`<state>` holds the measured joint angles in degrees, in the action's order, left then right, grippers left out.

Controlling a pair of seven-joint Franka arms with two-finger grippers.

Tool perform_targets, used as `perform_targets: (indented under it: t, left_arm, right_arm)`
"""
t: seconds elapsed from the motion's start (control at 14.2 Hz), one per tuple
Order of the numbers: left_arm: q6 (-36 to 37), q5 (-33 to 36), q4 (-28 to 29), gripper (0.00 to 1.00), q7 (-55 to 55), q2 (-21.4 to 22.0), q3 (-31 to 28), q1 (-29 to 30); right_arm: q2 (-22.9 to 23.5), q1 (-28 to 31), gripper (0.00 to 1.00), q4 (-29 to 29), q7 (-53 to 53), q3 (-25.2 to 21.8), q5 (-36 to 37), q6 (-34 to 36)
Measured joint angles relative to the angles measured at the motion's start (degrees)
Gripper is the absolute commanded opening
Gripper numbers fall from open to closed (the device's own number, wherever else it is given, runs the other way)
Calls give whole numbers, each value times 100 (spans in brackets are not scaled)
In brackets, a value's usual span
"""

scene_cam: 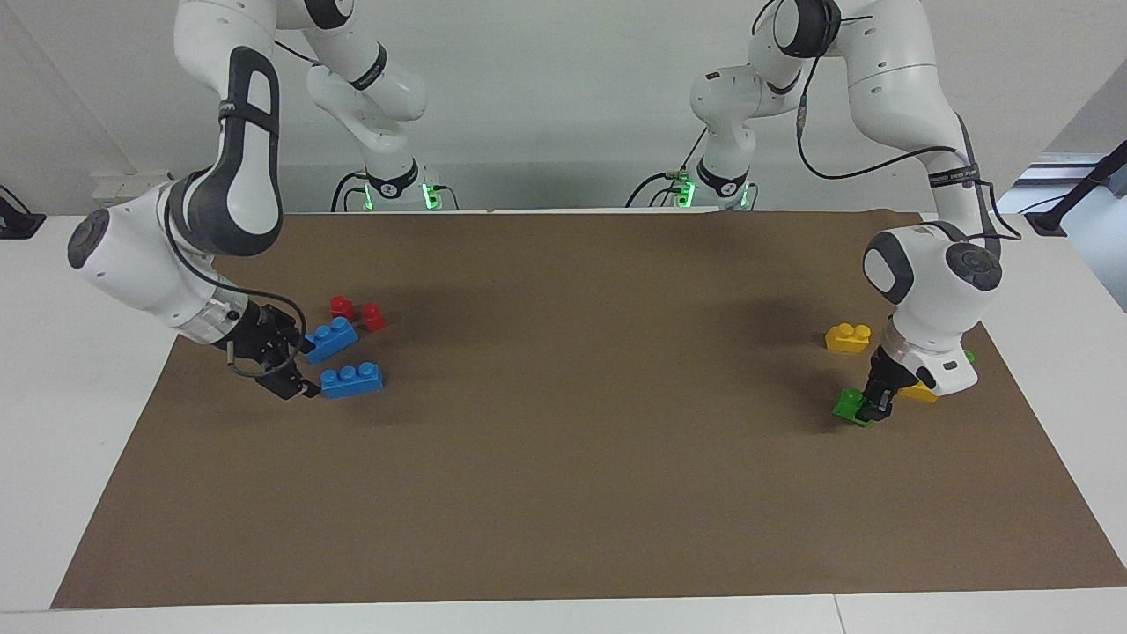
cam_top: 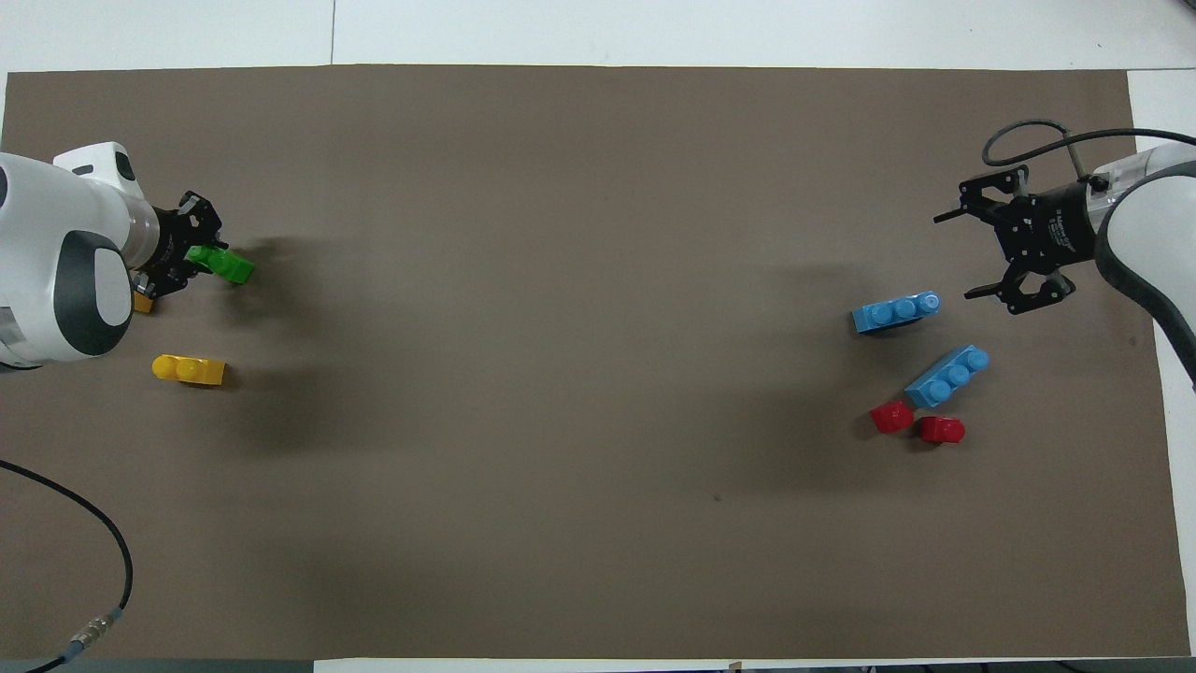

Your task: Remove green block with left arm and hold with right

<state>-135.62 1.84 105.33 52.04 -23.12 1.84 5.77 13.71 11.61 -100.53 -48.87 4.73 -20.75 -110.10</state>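
Facing view, item by item: left gripper [scene_cam: 872,407], down at the mat [scene_cam: 563,493] near the desk edge at the left arm's end, fingers clamped on the green block [scene_cam: 849,405]; block low at the mat, whether resting or lifted cannot be told; one yellow brick [scene_cam: 920,393] just beside the gripper, mostly hidden by the wrist; second yellow brick [scene_cam: 848,337] nearer the robots. Right gripper [scene_cam: 298,363], raised above the mat near the desk edge at the right arm's end, fingers spread, grasping nothing; two blue bricks [scene_cam: 351,379] just beside it; two red bricks [scene_cam: 342,307] nearer the robots, touching the nearer blue one.
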Motion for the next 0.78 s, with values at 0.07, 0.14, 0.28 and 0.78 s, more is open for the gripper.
perform_targets:
  t: [0.07, 0.14, 0.28, 0.78]
  left_arm:
    - [-5, 48, 0, 100, 0, -1, 14, -3]
    - [-15, 77, 0, 100, -2, -2, 24, -5]
    - [-43, 128, -5, 100, -41, -2, 26, -5]
    - [338, 239, -191, 100, -996, 471, 51, -16]
  right_arm:
    - [-205, -115, 100, 77, 170, 5, 222, 195]
    - [-414, -216, 100, 155, 470, 15, 494, 387]
    - [-837, -351, 100, 287, 1383, 31, 969, 768]
    - [-1435, -402, 100, 763, 3766, 44, 1591, 1721]
